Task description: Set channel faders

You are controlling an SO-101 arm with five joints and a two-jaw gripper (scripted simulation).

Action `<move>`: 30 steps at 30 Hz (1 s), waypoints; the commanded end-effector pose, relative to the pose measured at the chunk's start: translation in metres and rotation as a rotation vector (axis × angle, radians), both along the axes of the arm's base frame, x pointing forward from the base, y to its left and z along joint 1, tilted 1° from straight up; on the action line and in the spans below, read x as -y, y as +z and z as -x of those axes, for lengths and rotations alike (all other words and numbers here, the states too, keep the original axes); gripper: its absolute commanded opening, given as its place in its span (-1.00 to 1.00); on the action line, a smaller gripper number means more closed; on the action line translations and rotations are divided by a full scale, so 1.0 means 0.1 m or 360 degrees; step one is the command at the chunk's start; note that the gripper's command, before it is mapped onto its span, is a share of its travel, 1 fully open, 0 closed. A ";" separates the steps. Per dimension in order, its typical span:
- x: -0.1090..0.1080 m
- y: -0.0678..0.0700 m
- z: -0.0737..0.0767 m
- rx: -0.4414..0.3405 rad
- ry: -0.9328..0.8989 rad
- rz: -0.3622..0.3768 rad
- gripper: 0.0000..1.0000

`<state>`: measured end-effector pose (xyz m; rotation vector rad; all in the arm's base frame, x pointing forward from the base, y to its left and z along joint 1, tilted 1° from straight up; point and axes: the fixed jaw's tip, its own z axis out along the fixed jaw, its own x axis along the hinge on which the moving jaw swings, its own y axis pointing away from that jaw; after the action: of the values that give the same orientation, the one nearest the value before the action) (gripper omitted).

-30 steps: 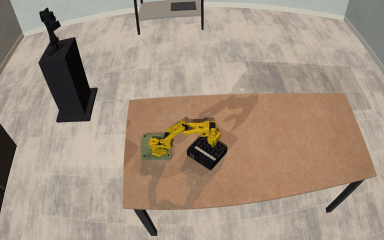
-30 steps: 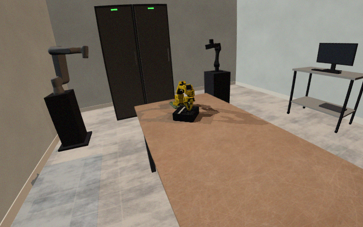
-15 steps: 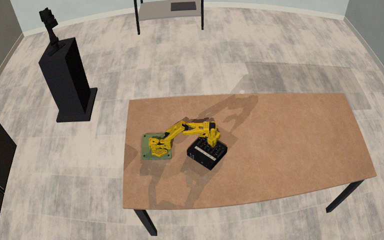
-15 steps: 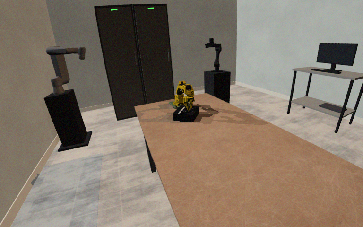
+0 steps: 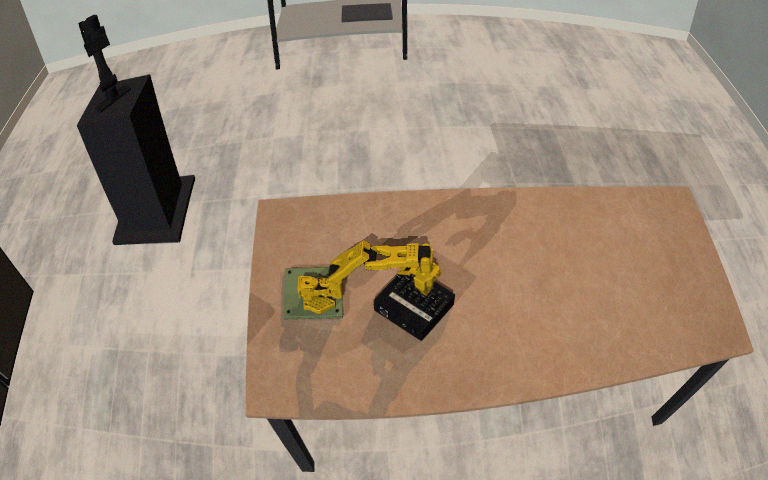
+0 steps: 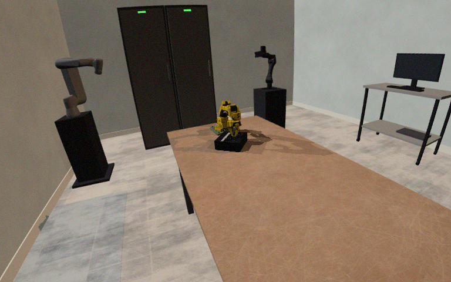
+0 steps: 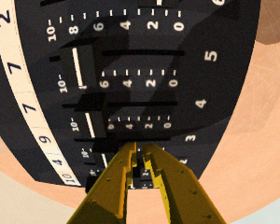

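Note:
The black lighting desk (image 5: pixel 407 314) (image 6: pixel 230 144) (image 7: pixel 236 32) lies on the brown table near the arm's base. In the wrist view a white tape strip (image 7: pixel 16 81) runs along its left side with handwritten numbers, and printed scales from 0 to 10 run beside each slot. Channel numbers 3 to 6 stand along the right. My gripper (image 5: pixel 422 286) (image 6: pixel 234 133) (image 7: pixel 139 151) is slightly open around a fader's knob, its tips down on the desk's near end at a low-numbered channel's slot.
The arm stands on a green base plate (image 5: pixel 290 296) at the table's left end. The table (image 5: pixel 584 285) (image 6: pixel 308 216) stretches away to the right. A black pedestal (image 5: pixel 132 160) with another arm stands on the floor off the table.

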<state>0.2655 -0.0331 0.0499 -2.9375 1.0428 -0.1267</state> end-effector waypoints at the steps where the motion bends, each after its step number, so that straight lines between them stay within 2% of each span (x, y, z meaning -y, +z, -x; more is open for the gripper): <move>1: 0.09 0.00 0.05 -0.0027 -0.0042 0.0001 -1.00; 30: 0.13 0.00 0.09 -0.0047 -0.0043 0.0000 -1.00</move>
<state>0.2617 -0.0376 0.0498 -2.9419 1.0462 -0.1055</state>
